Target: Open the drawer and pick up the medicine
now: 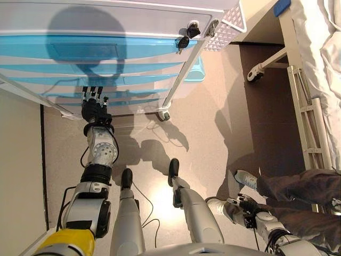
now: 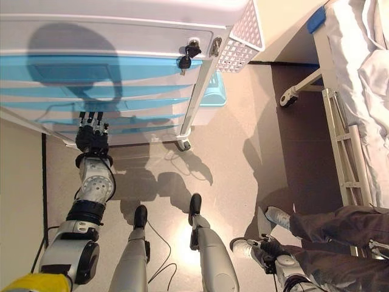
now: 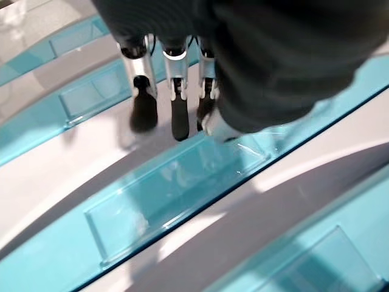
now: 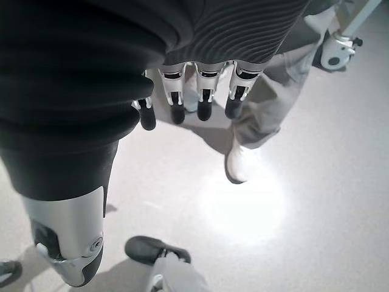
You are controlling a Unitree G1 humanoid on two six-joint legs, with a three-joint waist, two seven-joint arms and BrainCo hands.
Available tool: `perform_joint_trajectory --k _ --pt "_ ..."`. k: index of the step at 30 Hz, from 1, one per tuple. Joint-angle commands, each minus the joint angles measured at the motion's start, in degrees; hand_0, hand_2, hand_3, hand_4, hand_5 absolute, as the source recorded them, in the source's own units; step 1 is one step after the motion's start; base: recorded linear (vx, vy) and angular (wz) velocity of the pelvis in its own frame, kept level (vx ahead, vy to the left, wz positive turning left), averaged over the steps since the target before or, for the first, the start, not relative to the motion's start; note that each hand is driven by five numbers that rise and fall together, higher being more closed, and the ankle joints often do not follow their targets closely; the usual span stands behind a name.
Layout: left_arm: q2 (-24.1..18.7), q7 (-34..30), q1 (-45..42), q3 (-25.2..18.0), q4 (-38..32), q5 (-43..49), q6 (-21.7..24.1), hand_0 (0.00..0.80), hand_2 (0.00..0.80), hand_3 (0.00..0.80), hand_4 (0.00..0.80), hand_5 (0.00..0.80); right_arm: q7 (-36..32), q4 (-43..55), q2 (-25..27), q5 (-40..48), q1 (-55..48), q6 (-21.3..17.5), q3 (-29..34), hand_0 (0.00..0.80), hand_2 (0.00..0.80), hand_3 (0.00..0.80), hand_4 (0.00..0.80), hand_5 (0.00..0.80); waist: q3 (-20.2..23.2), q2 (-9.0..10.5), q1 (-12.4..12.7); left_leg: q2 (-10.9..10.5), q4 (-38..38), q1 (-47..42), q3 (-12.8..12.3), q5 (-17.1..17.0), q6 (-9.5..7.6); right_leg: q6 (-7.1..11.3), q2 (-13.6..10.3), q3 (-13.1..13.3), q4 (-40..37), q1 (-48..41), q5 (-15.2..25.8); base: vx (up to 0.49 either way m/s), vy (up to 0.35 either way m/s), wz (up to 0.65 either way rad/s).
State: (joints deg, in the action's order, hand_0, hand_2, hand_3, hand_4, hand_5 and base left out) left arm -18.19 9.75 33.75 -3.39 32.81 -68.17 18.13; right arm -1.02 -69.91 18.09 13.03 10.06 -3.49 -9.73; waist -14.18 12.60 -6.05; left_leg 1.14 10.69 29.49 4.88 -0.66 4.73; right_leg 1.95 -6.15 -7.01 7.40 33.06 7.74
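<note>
Left hand [image 1: 95, 108] fingers [image 3: 175, 112] are partly bent and closing, not curled round anything, dark tips right up against the front of a blue drawer [image 3: 182, 182] of the cabinet [image 1: 106, 21]. In the left wrist view the tips sit just above that drawer's clear handle strip; can't tell if they actually hook it. In the left eye view the hand sits left of center, arm coming up from the lower left.

Drawers are all shut afaict, stacked blue fronts w/ white bands between, filling the upper left of the frame. Medicine: not visible anywhere, neither hand has it.

Right hand [image 4: 200, 97] is down in the lower right corner of the eye views, fingers hanging relaxed and straightish, holding nothing, floor and a person's leg and shoe past them.

Other stuff: keys [image 1: 186, 36] hang from a lock at the cabinet's upper right corner, white mesh basket [image 1: 226, 24] on its side next to that, a caster [image 1: 163, 114] under the cabinet. Bed [image 1: 314, 69] runs along the right edge. A person's trouser leg [image 1: 298, 186] and light shoe [image 1: 246, 178] are at lower right, near the right hand.
</note>
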Motion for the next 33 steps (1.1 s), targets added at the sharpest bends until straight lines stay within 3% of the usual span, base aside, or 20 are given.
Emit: perform_joint_trajectory --k 1,33 --pt "-3.1 -5.8 7.1 2.8 -12.8 6.8 3.4 0.8 0.8 0.8 0.8 0.8 0.1 -0.3 3.6 -1.0 -1.4 0.6 -2.6 0.0 0.0 0.0 0.0 0.0 3.3 -0.97 -0.8 -2.5 3.1 4.3 0.3 1.4 -4.2 3.29 1.1 -0.1 5.7 -1.1 -3.3 0.0 0.0 0.0" --pt "-1.7 -7.1 4.6 3.5 -16.1 7.7 2.9 0.8 0.8 0.8 0.8 0.8 -0.2 -0.6 4.0 -1.3 -1.4 0.6 -2.2 0.0 0.0 0.0 0.0 0.0 2.5 -1.07 -0.3 -2.7 4.3 5.1 0.7 1.4 -4.22 2.9 1.2 -0.3 6.7 -0.4 -3.5 -0.001 -0.001 0.0"
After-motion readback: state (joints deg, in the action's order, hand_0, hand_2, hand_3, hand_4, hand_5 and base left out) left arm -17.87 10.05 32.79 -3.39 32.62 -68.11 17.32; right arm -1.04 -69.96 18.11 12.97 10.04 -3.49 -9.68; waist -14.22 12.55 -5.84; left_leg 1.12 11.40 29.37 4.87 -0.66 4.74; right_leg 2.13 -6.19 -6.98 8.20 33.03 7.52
